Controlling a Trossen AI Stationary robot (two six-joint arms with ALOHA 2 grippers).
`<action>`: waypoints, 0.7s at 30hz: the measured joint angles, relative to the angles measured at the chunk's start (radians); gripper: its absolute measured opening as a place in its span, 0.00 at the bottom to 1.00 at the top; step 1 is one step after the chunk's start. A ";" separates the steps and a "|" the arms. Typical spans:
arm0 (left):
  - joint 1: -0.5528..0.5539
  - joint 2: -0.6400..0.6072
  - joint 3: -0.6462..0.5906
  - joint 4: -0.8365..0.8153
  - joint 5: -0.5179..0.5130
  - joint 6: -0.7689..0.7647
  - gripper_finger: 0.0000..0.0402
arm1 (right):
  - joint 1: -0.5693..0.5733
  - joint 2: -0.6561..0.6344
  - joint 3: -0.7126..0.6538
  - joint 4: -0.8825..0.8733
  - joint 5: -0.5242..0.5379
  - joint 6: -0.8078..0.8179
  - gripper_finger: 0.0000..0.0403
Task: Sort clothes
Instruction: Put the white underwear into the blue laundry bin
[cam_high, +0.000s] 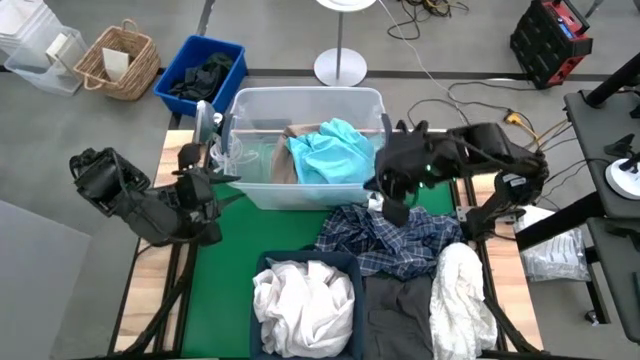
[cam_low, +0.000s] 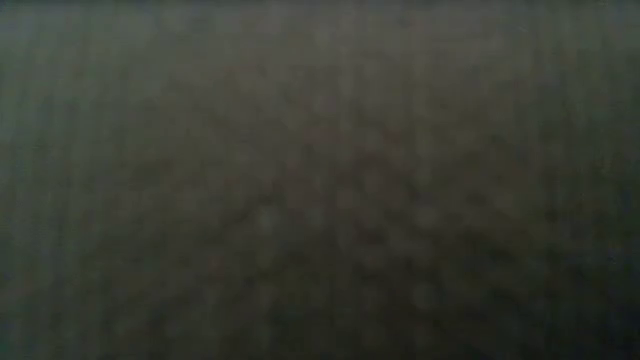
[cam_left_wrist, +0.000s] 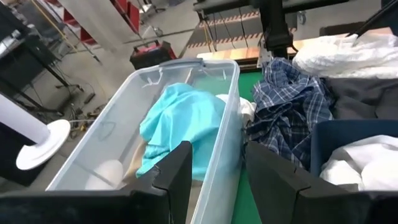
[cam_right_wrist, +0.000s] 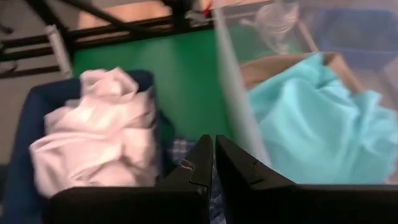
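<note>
1. Right claw (cam_high: 392, 205) is pressed together with nothing in it, hovering over the plaid shirt (cam_high: 400, 240) by the clear tub (cam_high: 305, 190).
2. Left claw (cam_high: 215, 180) is spread, empty, waiting at the tub's left end.
3. Roughly halfway I'd say: teal garment (cam_high: 330, 152) is in the tub and white clothes (cam_high: 303, 305) fill the navy bin (cam_high: 262, 266) at the counter's front edge.
4. Still loose on the counter: the crumpled plaid shirt, a dark grey piece (cam_high: 398, 315) and another white garment (cam_high: 460, 295).

Left end effector (cam_left_wrist: 217, 180) hangs with fingers apart over the clear plastic tub's (cam_left_wrist: 227, 118) rim; teal garment (cam_left_wrist: 180, 127) sits inside, plaid shirt (cam_left_wrist: 289, 109) heaped just beside it on the green surface (cam_left_wrist: 249, 87).
</note>
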 joint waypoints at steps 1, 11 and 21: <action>0.013 0.000 0.000 0.010 0.012 0.014 0.32 | 0.024 0.000 0.000 -0.001 0.001 0.004 0.03; 0.169 0.006 0.000 0.252 0.177 0.262 0.32 | 0.118 -0.038 -0.021 -0.153 0.001 0.101 0.03; 0.329 0.065 0.000 0.457 0.336 0.476 0.32 | 0.117 -0.137 -0.117 -0.159 0.107 0.170 0.03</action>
